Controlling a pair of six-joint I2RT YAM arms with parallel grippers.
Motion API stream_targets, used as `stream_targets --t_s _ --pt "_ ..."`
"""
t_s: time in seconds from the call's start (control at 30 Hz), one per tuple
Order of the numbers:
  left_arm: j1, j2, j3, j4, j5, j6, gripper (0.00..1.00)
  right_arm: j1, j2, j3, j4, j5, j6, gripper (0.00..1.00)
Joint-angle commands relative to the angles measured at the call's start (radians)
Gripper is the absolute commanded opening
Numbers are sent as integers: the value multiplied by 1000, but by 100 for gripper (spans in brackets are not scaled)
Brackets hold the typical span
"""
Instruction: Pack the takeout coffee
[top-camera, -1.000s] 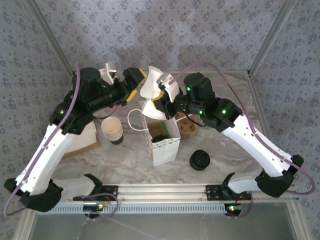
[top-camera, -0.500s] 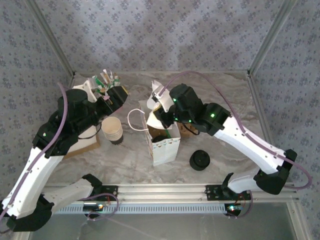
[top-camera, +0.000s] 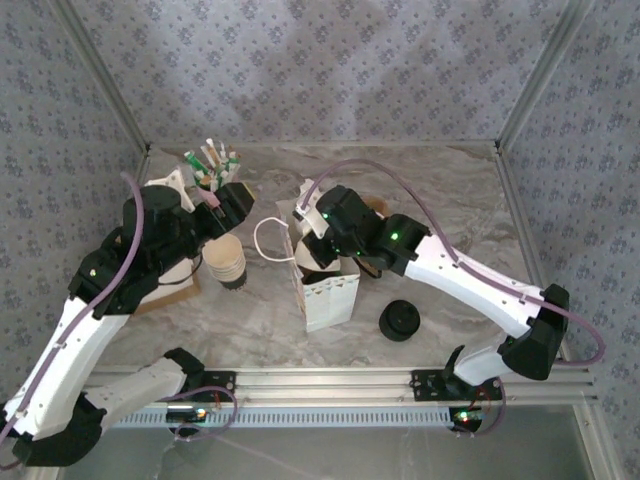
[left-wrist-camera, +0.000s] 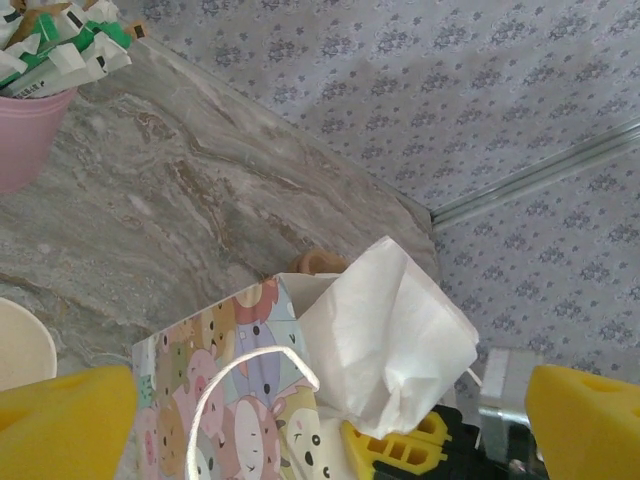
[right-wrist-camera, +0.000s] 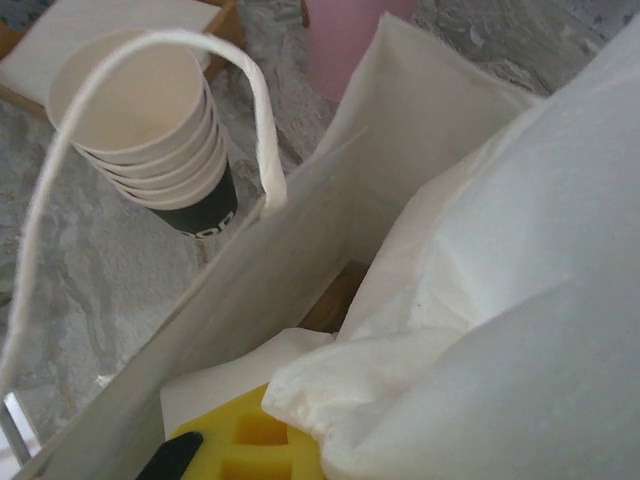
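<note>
1 paper bag (top-camera: 330, 295), 1 napkin (left-wrist-camera: 390, 340), 1 cup stack (top-camera: 225, 262), 1 lid pile (top-camera: 399, 321), 1 pink pot (left-wrist-camera: 25, 135).

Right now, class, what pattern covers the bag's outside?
Pastel cartoon animals; bag clearest in left wrist view.

Overhead view: soft, even light from above. You see only faint, diffuse shadows on the tabletop (top-camera: 450, 200), densest under the arms toward its left edge. No glare. The frame posts (top-camera: 100, 80) splay outward, a wide-angle effect. Green lamps (top-camera: 393, 237) glow without bloom.

Left wrist view: bright and crisp at mid-range. The yellow pads (left-wrist-camera: 60, 425) of the left gripper (left-wrist-camera: 325, 425) blur at the lower corners.

Right wrist view: the white tissue (right-wrist-camera: 520, 230) sits close to the lens, washed-out and defocused. The stack of cups (right-wrist-camera: 150, 120) stays fairly sharp.
</note>
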Motion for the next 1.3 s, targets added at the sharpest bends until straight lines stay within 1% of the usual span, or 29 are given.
stream_targets --t_s 0.0,0.27,0.53,0.6,0.7,0.77,0.83,0.97,1.13,1.27 --pt "-3 -14 -5 -1 -20 19 99 8 4 -24 24 37 14 0" --pt "-3 -9 -11 3 -22 19 99 14 18 -55 61 -12 34 0" --pt "-4 4 -11 1 -21 19 100 30 18 -78 51 -26 45 0" --pt "-4 9 -11 1 -18 21 99 28 13 -73 37 -22 49 8" --pt "-4 16 -8 3 -15 21 99 28 1 -58 33 -21 56 25" --pt "-4 20 -8 4 -13 21 99 27 -6 -47 3 -24 59 30" --pt "-3 24 -8 6 -10 21 99 25 -13 -32 -9 -23 63 34" --pt "-2 31 -8 5 -8 23 100 18 -21 -5 -34 -23 76 36" --pt "-2 34 -11 5 -5 22 99 -5 -39 20 -58 -45 97 44" --pt "-2 33 -15 8 -4 21 99 -28 -39 41 -53 -74 128 45"
